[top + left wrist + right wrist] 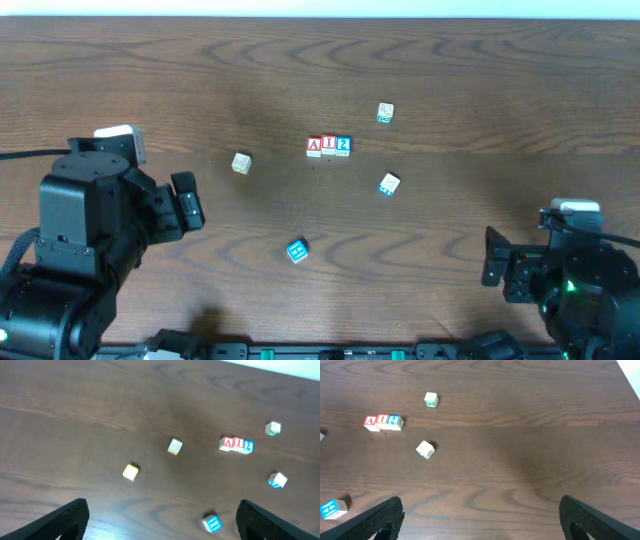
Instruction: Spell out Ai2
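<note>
Left hand (162,508): fingers spread wide, nothing held; hung over the near worktop (470,80).
Right hand (480,502): fingers spread wide, nothing held.
Cyan block (297,250): one; nearest loose block, turned off square.
Yellow block (130,472): one; seen from the left wrist only, near-left.
White-and-blue block (389,184): one; right of centre, turned off square.
Cream block (241,163): one; left of the row, well apart.
Row: A block (314,146), I block (329,145), 2 block (343,145); three counted, touching side by side at mid-worktop.
Row axis: long axis laid left to right; characters face up, read A-I-2 from the near edge.
Green-marked block (386,112): one; farthest, beyond the row's right end.
Tally: three in the row, five loose.
</note>
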